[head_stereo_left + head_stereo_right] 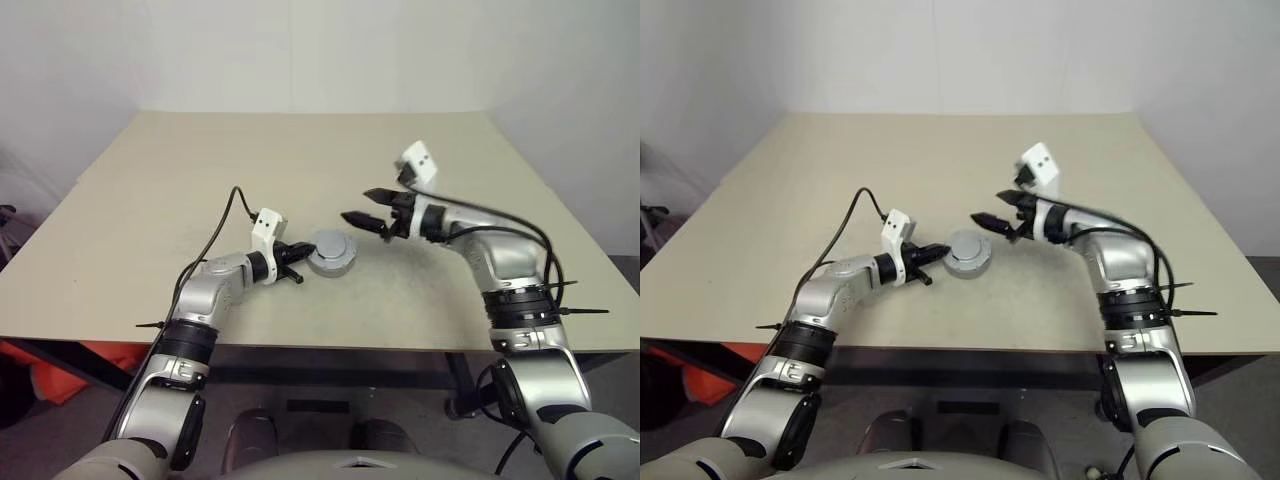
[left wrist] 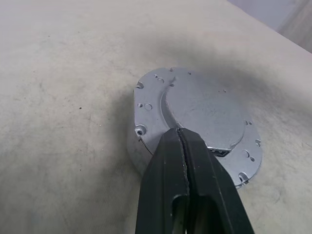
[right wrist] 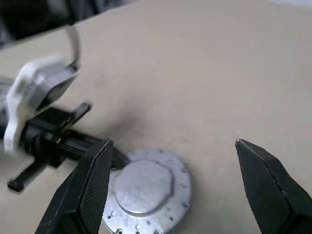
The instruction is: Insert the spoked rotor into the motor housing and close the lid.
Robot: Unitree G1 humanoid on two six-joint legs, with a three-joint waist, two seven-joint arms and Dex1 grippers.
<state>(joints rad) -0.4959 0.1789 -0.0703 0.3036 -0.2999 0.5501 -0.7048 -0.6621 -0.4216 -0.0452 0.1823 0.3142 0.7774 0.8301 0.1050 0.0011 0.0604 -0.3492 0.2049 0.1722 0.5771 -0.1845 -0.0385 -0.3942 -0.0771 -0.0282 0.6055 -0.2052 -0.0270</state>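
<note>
Two Grippers, One Closed Assembly: Left Nearer, Right Above

Located near the front edge of the surface (image 1: 150,200), roughly midway between its left and right edges: motor housing (image 1: 331,265), capped by the lid (image 2: 204,109). Lid seated flat on top, raised centre disc upward. Spoked rotor presumably inside, hidden under the lid; cannot be confirmed.

Left gripper (image 1: 296,262): jaws pressed together, nothing between them, tips touching or just beside the housing rim on its left side. Seen in the left wrist view (image 2: 181,141) lying across the near edge of the lid flange. Exact contact not resolvable.

Right gripper (image 1: 372,208): jaws spread wide, empty, held above the surface and well off it, to the right of the housing. In the right wrist view (image 3: 173,151), lid lying below and between the two fingers (image 3: 92,180), nearer the finger on the left arm's side.

Governing relation: assembly lying down and to the left from the right jaws; round, so no long axis to align. Left arm nearer. Judged: lid on, task at or close to completion; any remaining press best approached straight down.
</note>
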